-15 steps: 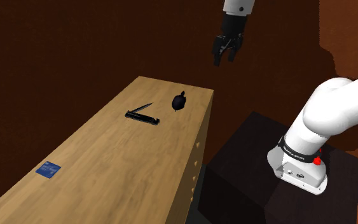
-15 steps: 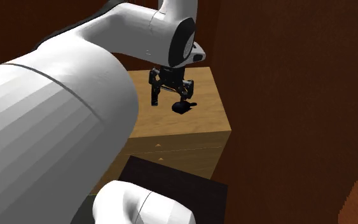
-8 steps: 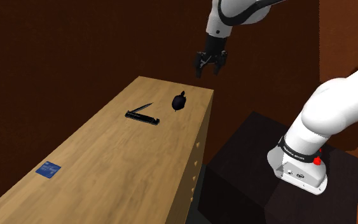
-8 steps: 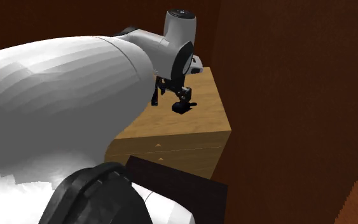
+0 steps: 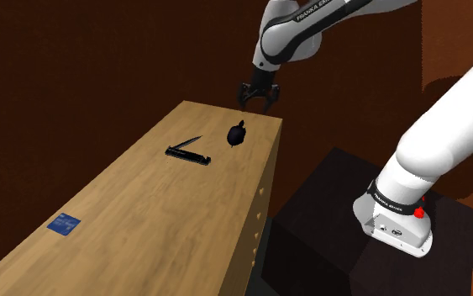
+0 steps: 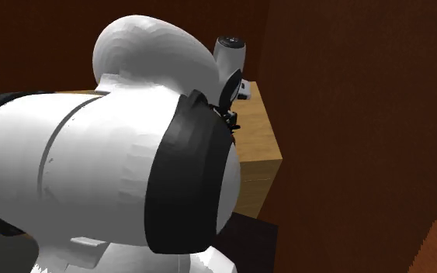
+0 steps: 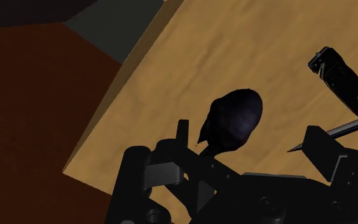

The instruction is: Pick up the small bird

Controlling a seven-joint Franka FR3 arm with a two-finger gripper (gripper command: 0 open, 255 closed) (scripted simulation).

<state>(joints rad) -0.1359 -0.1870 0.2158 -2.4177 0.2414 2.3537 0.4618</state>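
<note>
Two black fingers stand spread on the gripper in the shoulder view, clasping nothing; we see the small bird, a dark rounded shape, lying below the gripper and apart from it, on the wooden top near its far corner; a black folding knife lies on the far side of the small bird from the gripper; a blue card sits well away from the gripper, far down the wood.

In the second exterior view we find the white arm looming in front; past its dark joint the gripper shows as a small black piece over the wooden top.

In the wrist view we look along the gripper onto the small bird; it lies on the wooden top between the parted fingers, nearer one than the other, gripped by neither; the folding knife lies just outside the farther finger.
</note>
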